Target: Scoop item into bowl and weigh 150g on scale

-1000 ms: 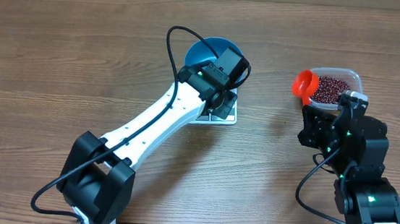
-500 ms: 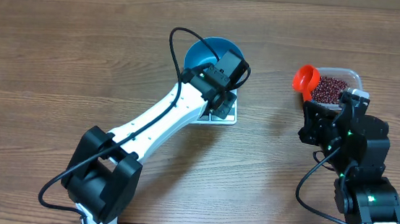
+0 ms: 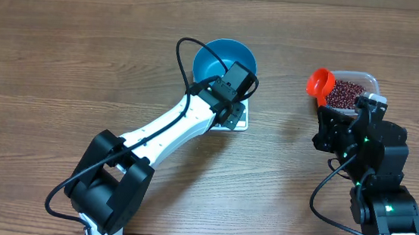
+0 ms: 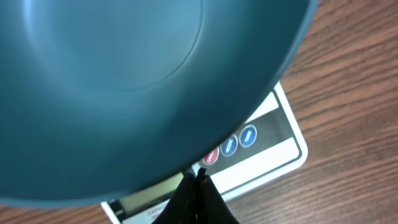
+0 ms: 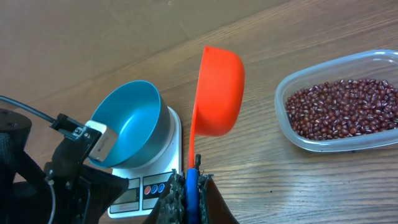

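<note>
Overhead: the left arm (image 3: 171, 122) reaches from 7 o'clock to the blue bowl (image 3: 222, 58) on the scale (image 3: 242, 122). The right arm (image 3: 367, 146) sits at 4 o'clock, and the beans (image 3: 346, 93) lie at 2 o'clock on the wooden table (image 3: 62, 59).

Left wrist: the left gripper (image 4: 196, 194) is pinched together under the bowl's rim.

Right wrist: the right gripper (image 5: 191, 182) clamps the orange scoop (image 5: 217, 87).
</note>
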Action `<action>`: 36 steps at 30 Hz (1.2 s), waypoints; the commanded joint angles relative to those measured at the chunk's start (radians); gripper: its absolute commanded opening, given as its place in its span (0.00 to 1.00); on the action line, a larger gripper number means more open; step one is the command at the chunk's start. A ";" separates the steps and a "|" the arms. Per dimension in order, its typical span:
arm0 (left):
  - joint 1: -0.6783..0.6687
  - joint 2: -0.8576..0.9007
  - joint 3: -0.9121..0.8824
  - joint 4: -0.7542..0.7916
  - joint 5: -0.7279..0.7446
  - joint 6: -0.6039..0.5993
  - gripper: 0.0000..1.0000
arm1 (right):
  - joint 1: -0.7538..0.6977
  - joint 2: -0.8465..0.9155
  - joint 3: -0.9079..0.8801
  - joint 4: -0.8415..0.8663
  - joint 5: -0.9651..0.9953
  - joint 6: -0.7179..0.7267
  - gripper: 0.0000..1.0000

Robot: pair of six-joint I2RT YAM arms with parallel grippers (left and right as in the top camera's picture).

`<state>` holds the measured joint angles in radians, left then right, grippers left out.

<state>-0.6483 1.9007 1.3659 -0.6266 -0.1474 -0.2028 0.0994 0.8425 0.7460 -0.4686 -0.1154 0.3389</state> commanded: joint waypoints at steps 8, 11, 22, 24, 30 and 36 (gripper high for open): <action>-0.009 0.011 -0.020 0.026 0.013 -0.003 0.04 | -0.005 -0.003 0.003 0.003 0.006 -0.003 0.03; -0.012 0.011 -0.021 0.027 0.016 0.023 0.04 | -0.005 -0.003 0.003 0.003 0.006 -0.003 0.04; -0.014 0.019 -0.022 0.060 0.014 0.090 0.04 | -0.005 -0.003 0.003 0.003 0.006 -0.003 0.04; -0.014 0.030 -0.022 0.064 0.014 0.090 0.04 | -0.005 -0.003 0.003 0.004 0.006 -0.003 0.04; -0.014 0.075 -0.022 0.085 0.017 0.045 0.04 | -0.005 -0.003 0.003 0.008 0.006 -0.003 0.04; -0.014 0.082 -0.022 0.089 0.013 0.042 0.04 | -0.005 -0.003 0.003 0.011 0.006 -0.003 0.04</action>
<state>-0.6552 1.9751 1.3479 -0.5449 -0.1425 -0.1501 0.0994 0.8425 0.7460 -0.4667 -0.1150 0.3397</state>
